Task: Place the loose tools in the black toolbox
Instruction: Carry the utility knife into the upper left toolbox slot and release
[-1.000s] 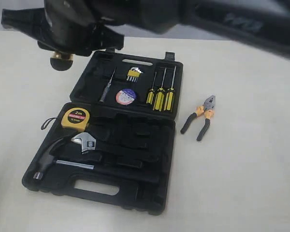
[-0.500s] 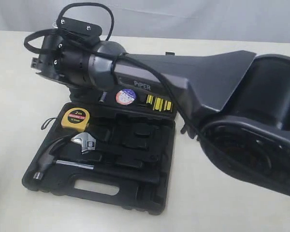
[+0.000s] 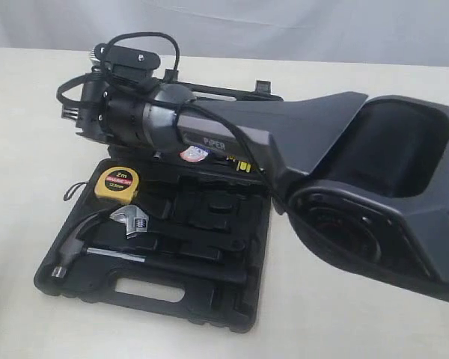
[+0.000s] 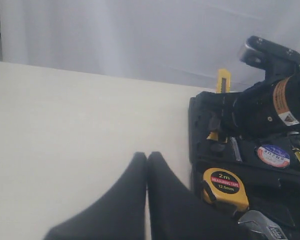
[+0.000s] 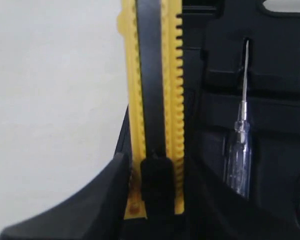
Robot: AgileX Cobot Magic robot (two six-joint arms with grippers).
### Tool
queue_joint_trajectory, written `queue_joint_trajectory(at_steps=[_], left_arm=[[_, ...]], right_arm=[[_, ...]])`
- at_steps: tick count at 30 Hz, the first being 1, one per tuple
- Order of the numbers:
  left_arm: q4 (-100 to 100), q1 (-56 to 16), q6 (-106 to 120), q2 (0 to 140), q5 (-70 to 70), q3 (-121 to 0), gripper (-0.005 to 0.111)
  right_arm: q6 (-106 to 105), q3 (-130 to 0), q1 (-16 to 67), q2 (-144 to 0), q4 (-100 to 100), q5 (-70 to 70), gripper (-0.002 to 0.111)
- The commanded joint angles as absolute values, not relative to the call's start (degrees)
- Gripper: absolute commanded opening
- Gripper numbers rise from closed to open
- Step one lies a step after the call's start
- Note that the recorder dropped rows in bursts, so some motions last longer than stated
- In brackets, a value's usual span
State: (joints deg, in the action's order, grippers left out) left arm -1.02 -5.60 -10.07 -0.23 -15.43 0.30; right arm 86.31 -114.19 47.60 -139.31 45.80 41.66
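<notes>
The black toolbox (image 3: 209, 295) lies open on the table. My right arm (image 3: 142, 116) reaches across its far half to the far left corner. In the right wrist view my right gripper (image 5: 155, 167) is shut on the yellow-and-black utility knife (image 5: 152, 90), held lengthwise over the toolbox's edge (image 5: 270, 115). The knife's tip (image 4: 223, 81) sticks up above the case in the left wrist view. The yellow tape measure (image 3: 117, 184) sits in the near half. The tape roll (image 3: 193, 154) peeks out under the arm. The pliers are hidden. My left gripper (image 4: 147, 156) is shut and empty over bare table beside the toolbox (image 4: 197, 125).
A hammer (image 3: 78, 239) and a silver wrench (image 3: 132, 220) lie in their recesses in the near half. A clear-handled tester screwdriver (image 5: 241, 145) rests in a slot beside the knife. The right arm's bulky base link (image 3: 374, 202) covers the table right of the case.
The right arm has swung in from the top and come down over the toolbox's far half, now covering the pliers and the screwdrivers. The tools in the case have not moved.
</notes>
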Motion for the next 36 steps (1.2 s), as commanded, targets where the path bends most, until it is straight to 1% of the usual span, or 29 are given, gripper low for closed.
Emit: queue_joint_trajectory(at_steps=[1,18,27,36], left_arm=[[-0.75,-5.93,-10.05,0.00,-15.49,0.00,0.000],[-0.75,-5.93,-10.05,0.00,-15.49,0.00,0.000],[-1.33,-5.93,-10.05,0.00,-15.49,0.00,0.000],[-1.33,-5.93,-10.05,0.00,-15.49,0.00,0.000]], right_arm=[[87.56,-114.54,46.80,-140.86,47.08,40.15,-0.001],[87.54,-114.54,46.29,-141.83,47.08,39.28,0.000],[87.80,-114.54,46.29,-140.06,47.08,36.07,0.000],[87.58,-114.54,46.29,-140.42,56.84,36.03,-0.001]])
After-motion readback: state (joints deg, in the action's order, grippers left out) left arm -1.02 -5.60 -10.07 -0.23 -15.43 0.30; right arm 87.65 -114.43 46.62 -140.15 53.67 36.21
